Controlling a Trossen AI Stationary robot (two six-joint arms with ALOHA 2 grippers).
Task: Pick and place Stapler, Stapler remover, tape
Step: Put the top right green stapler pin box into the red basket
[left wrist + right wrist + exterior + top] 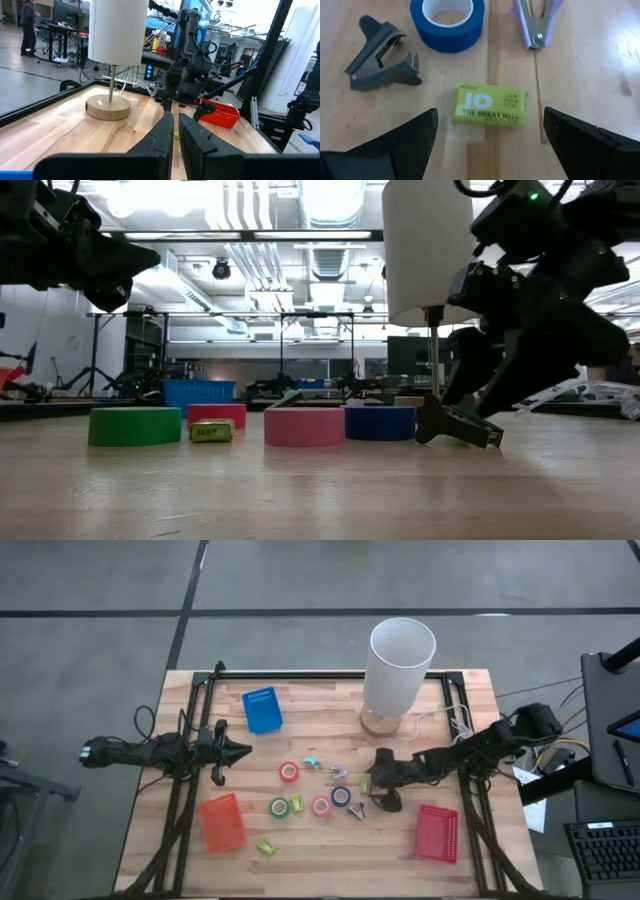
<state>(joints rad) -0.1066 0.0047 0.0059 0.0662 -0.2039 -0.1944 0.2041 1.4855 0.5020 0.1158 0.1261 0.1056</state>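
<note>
Above a yellow-green staple box [490, 105] (beside the blue tape [447, 22]), the right gripper [490, 142], fingers spread, empty.

Red [289, 772], green [279, 807], pink [320, 806] and blue tape rolls [341, 796] lie flat mid-table, a grey staple remover [382, 62] beside the blue.

Right gripper [487, 137] hangs low with fingers spread; left gripper [175, 132] hovers, fingers closed.
</note>
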